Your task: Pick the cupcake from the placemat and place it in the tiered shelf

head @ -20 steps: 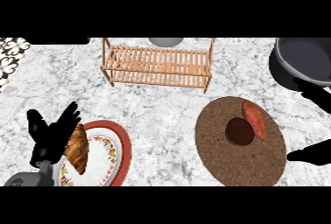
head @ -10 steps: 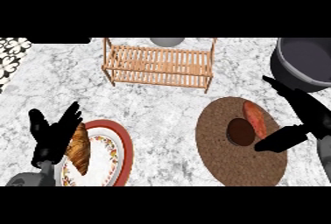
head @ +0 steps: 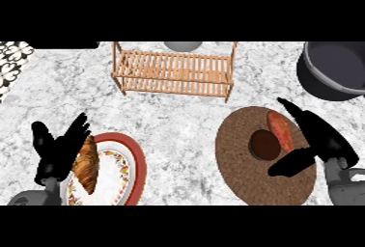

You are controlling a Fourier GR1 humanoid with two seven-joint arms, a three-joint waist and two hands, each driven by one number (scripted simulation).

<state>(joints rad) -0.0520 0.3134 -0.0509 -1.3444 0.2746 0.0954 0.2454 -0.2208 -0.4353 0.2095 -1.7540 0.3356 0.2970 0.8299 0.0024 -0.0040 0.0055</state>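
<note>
Since the cupcake [head: 265, 144] sits untouched on the round brown placemat [head: 246, 176] at right of frame, looks like the reaching step, grasp not made yet. Right hand [head: 319, 142] over the mat's right side, fingers straight and spread, thumb sticking out toward lower centre, cupcake just beside the palm and not enclosed. Reddish strip, maybe a sausage, right next to the fingers — can't tell for sure. Next up, probably: curl round the cupcake, lift, carry to the wooden tiered shelf [head: 173, 72] at upper centre. Dark pot [head: 335, 70] at upper right, close to that route. Left hand [head: 61, 147] resting spread open at lower left, over a red-rimmed plate [head: 132, 166] with a croissant [head: 87, 164]. Marble table [head: 178, 120] under everything.
</note>
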